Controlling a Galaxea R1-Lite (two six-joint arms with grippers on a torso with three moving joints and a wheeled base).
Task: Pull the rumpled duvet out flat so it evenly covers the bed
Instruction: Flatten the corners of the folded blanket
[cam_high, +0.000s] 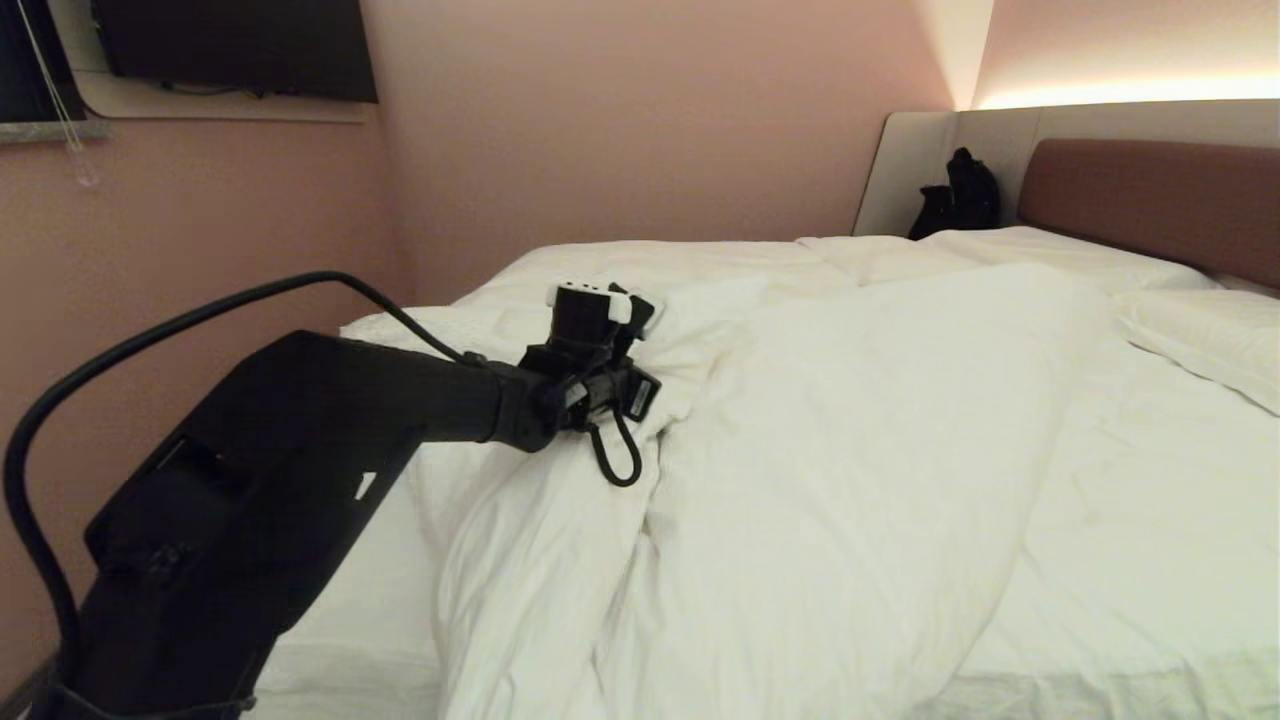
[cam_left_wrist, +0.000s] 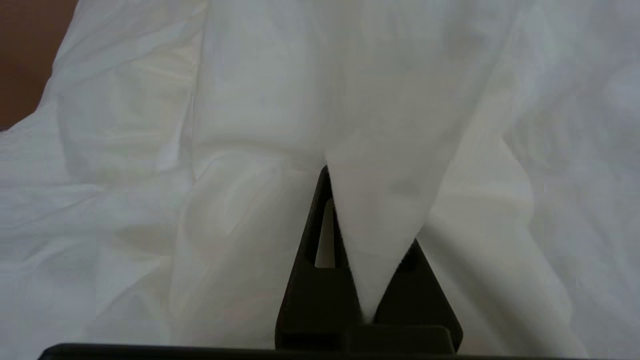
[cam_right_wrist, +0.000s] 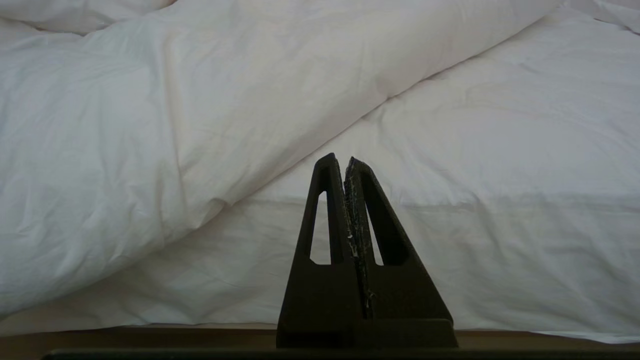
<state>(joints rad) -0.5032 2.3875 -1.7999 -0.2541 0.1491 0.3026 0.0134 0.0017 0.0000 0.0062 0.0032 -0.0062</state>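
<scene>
Nearest the head camera, the black left gripper (cam_left_wrist: 370, 280) is clamped on a pinched fold of the thick, puffy white duvet (cam_high: 850, 430), which is heaped diagonally across the wide white-sheeted bed (cam_high: 1150, 560), well short of the reddish-brown padded headboard (cam_high: 1150, 200). Only thin cloth is held; under a hard pull it could slip free. The black right gripper (cam_right_wrist: 350, 240) is pressed together, empty, at the bed's edge.

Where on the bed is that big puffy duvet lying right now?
In the head view the duvet lies bunched diagonally across the bed, bare sheet on the right. The left gripper pinches a fold near its left edge, far from the headboard.
</scene>
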